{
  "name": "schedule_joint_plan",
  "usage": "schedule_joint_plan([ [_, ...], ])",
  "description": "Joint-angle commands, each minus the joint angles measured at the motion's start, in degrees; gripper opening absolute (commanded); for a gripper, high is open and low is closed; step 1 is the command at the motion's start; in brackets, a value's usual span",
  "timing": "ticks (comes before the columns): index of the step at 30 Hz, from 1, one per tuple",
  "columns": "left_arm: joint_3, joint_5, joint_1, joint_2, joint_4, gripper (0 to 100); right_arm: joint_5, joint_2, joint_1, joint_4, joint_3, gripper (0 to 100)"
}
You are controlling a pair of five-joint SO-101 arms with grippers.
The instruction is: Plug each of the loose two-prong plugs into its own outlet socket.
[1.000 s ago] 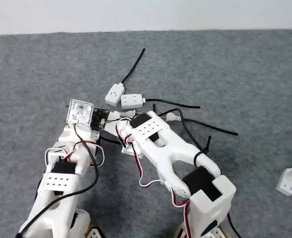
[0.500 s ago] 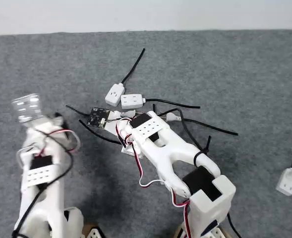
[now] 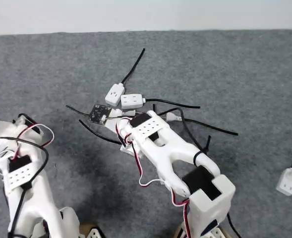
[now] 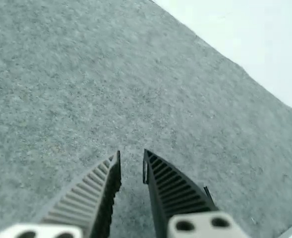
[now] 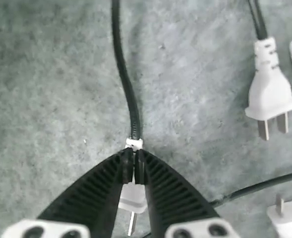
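Grey felt [image 5: 46, 74]; right tool [image 5: 134, 152] clamps white plug [image 5: 132, 199].

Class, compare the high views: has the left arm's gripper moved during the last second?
Yes. The left gripper has swung away from the white outlet sockets at mid-table, out toward the high view's left edge.
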State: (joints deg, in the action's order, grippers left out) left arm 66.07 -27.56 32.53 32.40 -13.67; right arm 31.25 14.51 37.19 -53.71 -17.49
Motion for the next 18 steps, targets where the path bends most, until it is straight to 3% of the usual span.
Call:
schedule_joint_plan([
  [1,-5.05,-0.79,0.35,-2.02,0.18,7,-3.25,-2.33,-1.19,-2.86,3.34,5.3],
  [4,-6.11,-0.62,0.35,-2.55,-1.58,7,-3.25,-5.05,-1.19,-4.44,2.81,10.1],
  [18,-6.02,-0.44,0.35,-2.55,-1.58,8,0.62,-8.04,0.75,-0.48,-3.6,10.0],
])
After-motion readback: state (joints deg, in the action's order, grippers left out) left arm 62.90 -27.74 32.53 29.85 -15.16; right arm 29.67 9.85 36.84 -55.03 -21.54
